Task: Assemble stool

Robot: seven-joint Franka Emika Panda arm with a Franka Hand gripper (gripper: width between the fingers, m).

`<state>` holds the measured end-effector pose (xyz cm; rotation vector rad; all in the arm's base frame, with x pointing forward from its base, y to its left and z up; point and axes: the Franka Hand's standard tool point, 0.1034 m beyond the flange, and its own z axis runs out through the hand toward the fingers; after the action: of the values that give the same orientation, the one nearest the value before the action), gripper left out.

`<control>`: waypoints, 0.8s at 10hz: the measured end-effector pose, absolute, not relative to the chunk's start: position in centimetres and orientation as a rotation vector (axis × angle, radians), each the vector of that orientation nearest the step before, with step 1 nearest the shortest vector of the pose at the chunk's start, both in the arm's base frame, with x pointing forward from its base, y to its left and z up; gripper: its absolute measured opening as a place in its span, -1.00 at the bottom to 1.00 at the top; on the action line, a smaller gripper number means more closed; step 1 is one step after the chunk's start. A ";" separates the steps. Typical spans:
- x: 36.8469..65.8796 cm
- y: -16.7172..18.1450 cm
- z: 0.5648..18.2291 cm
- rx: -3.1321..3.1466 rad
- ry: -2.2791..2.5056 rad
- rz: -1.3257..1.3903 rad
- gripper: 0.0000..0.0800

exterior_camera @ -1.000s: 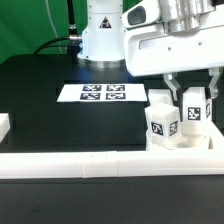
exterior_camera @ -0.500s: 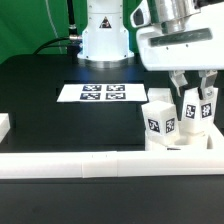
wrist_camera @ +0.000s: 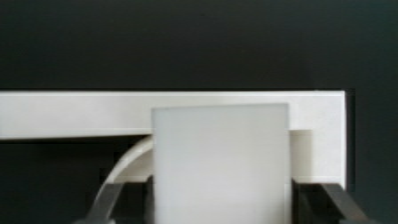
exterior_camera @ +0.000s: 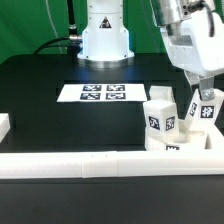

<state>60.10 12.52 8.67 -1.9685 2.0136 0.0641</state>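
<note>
**Hand closed on a leg over the seat**

We see the hand (exterior_camera: 206, 97) clamped narrow on a leg (exterior_camera: 205, 112); in the wrist view its two dark fingers (wrist_camera: 118, 196) press the sides of that white block (wrist_camera: 221, 160). In the exterior view the held leg stands roughly upright with a tagged face turned toward the camera, and the arm leans in from above, toward the exterior view's right.

Directly below the hand lies the seat (exterior_camera: 190, 146), a thick white disc whose curved edge (wrist_camera: 135, 152) shows beside the held leg in the wrist view. We cannot tell whether the leg's lower end touches the seat or hangs just over it.

Just beside the hand, toward the exterior view's left, a second leg (exterior_camera: 161, 119) stands upright on the seat, its tag also facing the camera. The two legs are close but apart.

Nearer the camera than the hand, a long white rail (exterior_camera: 90, 163) runs across the tabletop (exterior_camera: 50, 118), and the seat sits against it. In the wrist view a white bar (wrist_camera: 107, 112) crosses behind the held leg.

Well away from the hand, toward the exterior view's left and farther back, the marker board (exterior_camera: 101, 93) lies flat on the black tabletop. Behind it stands the arm's white base (exterior_camera: 104, 35).
</note>
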 end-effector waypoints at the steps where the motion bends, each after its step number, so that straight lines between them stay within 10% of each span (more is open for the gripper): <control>1: 60.1 12.6 8.6 -1.955 2.024 0.070 -0.02; 4: 60.4 12.6 9.0 -2.031 1.940 0.063 0.56; 8: 60.5 13.1 9.8 -2.218 1.710 0.020 0.62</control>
<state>60.51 13.12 9.78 -2.2181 1.7096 0.0199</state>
